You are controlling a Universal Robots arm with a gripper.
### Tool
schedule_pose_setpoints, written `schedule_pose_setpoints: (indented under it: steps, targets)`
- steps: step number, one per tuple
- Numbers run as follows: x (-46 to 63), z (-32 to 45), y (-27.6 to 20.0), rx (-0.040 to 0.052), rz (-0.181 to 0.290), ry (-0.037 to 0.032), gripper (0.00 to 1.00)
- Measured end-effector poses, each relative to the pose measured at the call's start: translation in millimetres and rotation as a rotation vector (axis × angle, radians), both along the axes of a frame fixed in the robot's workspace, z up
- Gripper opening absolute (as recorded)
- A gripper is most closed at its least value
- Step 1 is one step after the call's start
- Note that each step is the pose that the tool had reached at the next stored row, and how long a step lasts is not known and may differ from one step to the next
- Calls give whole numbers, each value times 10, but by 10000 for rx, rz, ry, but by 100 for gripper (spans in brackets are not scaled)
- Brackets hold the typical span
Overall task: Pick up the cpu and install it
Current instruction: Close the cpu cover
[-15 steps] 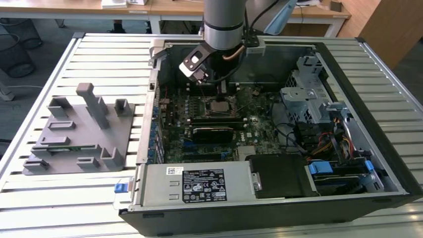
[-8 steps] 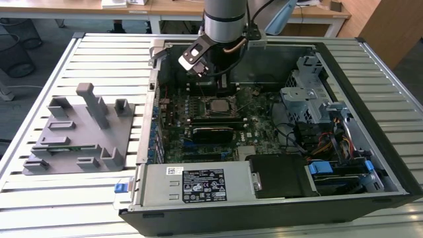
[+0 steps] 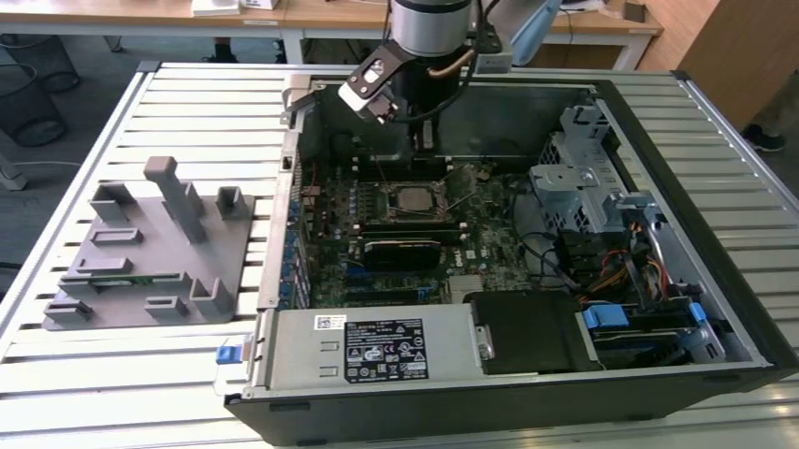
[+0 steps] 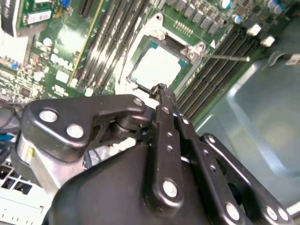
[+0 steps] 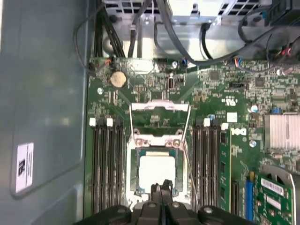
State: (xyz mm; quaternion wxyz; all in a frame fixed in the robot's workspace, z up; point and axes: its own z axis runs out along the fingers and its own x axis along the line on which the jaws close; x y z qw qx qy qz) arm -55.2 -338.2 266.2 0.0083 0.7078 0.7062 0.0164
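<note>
One open computer case (image 3: 525, 407) holds the motherboard (image 5: 220, 89), where the cpu (image 5: 157, 171) lies flat in its socket (image 5: 133, 172), retention frame (image 5: 159, 107) flipped up, seemingly to admit it, while the gripper (image 5: 161, 189), fingers closed on nothing, hovers just above its edge.

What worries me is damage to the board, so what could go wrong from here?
1. The gripper, jaws shut, hangs close over the cpu lying in the open socket; a downward or sideways nudge could shift the cpu or scrape its top.
2. The load plate stands flipped open and its thin lever sticks out beside the socket; the gripper might snag either.
</note>
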Motion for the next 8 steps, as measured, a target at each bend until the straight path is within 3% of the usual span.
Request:
schedule_pose_setpoints:
  steps: [2,3,6,8]
  targets:
    - [62,1,-1,-4,0,151,11]
    - [90,1,-2,-2,0,188,11]
    - [111,0,-30,-3,0,203,11]
    - [111,-4,-79,-4,0,204,11]
